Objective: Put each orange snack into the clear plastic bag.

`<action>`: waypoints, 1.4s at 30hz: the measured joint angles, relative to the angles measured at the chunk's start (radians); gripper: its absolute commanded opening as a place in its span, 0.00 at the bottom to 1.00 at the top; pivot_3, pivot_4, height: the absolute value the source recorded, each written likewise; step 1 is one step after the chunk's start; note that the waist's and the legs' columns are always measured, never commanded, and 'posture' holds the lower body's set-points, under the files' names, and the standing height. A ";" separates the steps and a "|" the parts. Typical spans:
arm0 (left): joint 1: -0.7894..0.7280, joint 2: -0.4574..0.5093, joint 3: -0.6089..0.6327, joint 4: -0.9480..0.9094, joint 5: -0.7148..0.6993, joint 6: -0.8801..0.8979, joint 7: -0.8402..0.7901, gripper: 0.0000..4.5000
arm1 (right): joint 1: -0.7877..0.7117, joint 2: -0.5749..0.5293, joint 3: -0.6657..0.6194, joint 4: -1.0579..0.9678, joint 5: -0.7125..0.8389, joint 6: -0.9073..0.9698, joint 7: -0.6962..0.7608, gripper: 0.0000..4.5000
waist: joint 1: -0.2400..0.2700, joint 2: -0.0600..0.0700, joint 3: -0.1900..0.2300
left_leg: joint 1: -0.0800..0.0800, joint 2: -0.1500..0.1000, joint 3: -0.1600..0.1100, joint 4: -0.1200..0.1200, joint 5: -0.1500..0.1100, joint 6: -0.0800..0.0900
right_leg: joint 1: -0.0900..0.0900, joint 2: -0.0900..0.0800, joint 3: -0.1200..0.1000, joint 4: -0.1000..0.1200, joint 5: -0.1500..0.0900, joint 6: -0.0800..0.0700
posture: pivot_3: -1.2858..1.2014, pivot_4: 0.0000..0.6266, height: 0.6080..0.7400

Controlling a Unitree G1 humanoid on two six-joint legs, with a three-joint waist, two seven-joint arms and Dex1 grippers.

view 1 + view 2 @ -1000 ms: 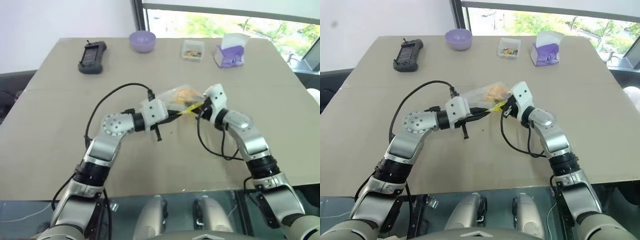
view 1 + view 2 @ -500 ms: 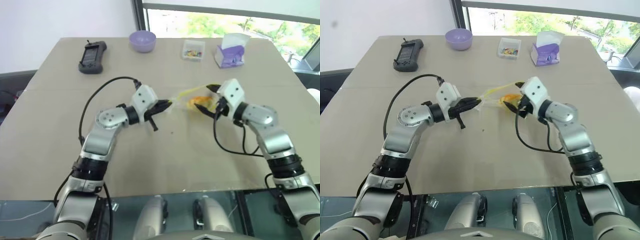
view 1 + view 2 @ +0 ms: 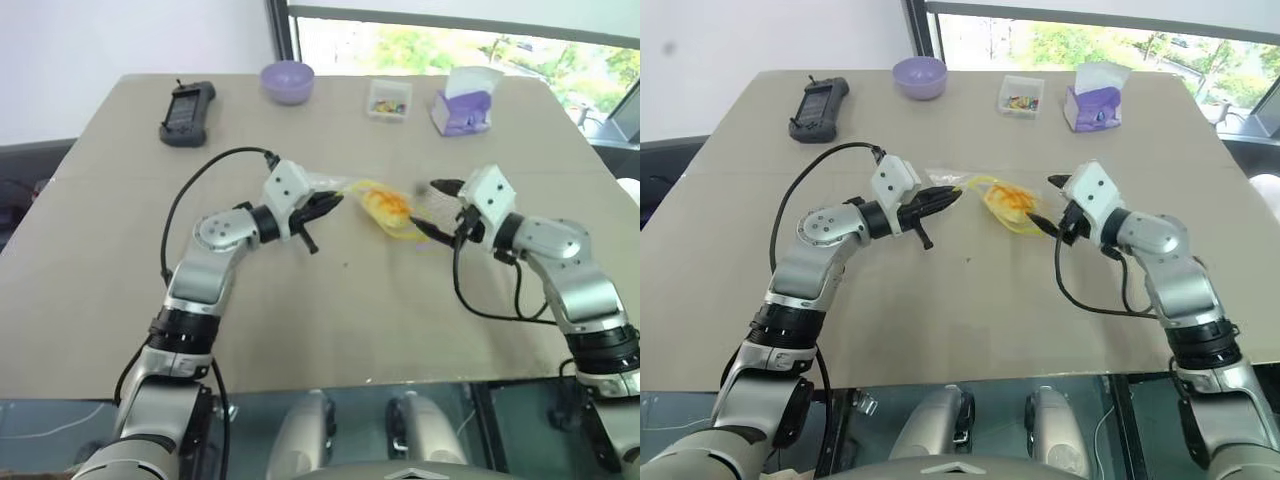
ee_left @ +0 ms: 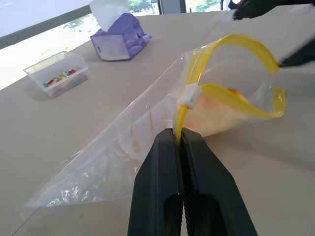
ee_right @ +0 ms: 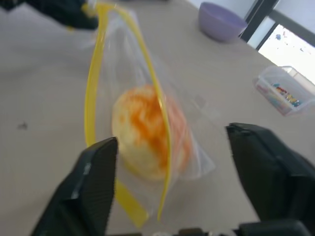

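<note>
Left claw pressed together on the yellow seal strip of the clear plastic bag, right at the white slider, holding that corner up off the surface. Orange snack sits inside the bag, mouth of the bag gaping toward the right claw. Right claw spread wide, holding nothing, just beside the bag's open end, fingers either side of the bun in its wrist view. Bag's far end lies on the surface mid-table. Along the far edge: black handheld device, purple bowl, small clear box of colourful bits, purple tissue box.
</note>
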 measured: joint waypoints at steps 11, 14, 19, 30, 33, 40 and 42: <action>-0.004 -0.014 0.001 0.000 -0.011 0.031 0.027 0.00 | 0.050 -0.002 0.073 -0.003 -0.134 -0.073 -0.030 0.99 | 0.004 0.000 0.000 | 0.001 0.000 0.000 0.000 0.000 0.000 | 0.000 0.001 0.000 0.001 0.000 0.000 | 0.52 0.24 1.00; -0.010 -0.014 0.001 0.000 -0.014 0.032 0.029 0.00 | 0.048 0.004 0.106 0.041 -0.184 -0.109 -0.046 0.94 | 0.006 0.000 0.000 | 0.001 0.000 0.000 0.001 0.002 -0.003 | 0.000 0.001 -0.001 0.001 0.000 0.000 | 0.52 0.24 1.00; -0.010 -0.014 0.001 -0.002 -0.017 0.039 0.036 0.00 | 0.014 0.044 0.112 0.098 -0.219 -0.119 -0.080 0.51 | 0.008 0.000 0.000 | 0.001 0.000 0.000 0.000 0.002 -0.004 | 0.000 0.001 -0.001 0.001 0.000 0.000 | 0.52 0.24 1.00; -0.011 -0.013 0.004 -0.004 -0.023 0.053 0.053 0.00 | -0.023 0.065 0.096 0.132 -0.216 -0.125 -0.094 0.00 | 0.009 0.000 0.000 | 0.001 0.000 0.000 0.000 0.002 -0.004 | 0.000 0.001 -0.001 0.001 0.000 0.000 | 0.52 0.24 1.00; -0.027 -0.013 0.035 -0.003 -0.053 0.080 0.052 0.00 | -0.080 0.022 0.055 0.146 -0.187 -0.117 -0.072 0.00 | 0.009 0.000 0.000 | 0.000 0.000 0.000 0.001 0.002 -0.004 | 0.000 0.001 -0.001 0.001 0.000 0.000 | 0.52 0.24 1.00; -0.202 -0.023 0.130 0.017 -0.200 0.184 0.052 0.00 | -0.328 -0.075 0.007 0.239 -0.112 -0.131 0.049 0.00 | 0.008 0.000 0.000 | 0.001 0.000 0.000 0.001 0.002 -0.004 | 0.000 0.002 -0.002 0.000 0.000 0.000 | 0.52 0.24 1.00; -0.234 -0.022 0.148 0.045 -0.221 0.216 0.052 0.00 | -0.380 -0.079 0.011 0.291 -0.093 -0.145 0.101 0.00 | 0.007 0.000 0.000 | 0.000 0.000 0.000 0.001 0.002 -0.004 | 0.000 0.002 -0.002 -0.001 0.000 0.000 | 0.52 0.24 1.00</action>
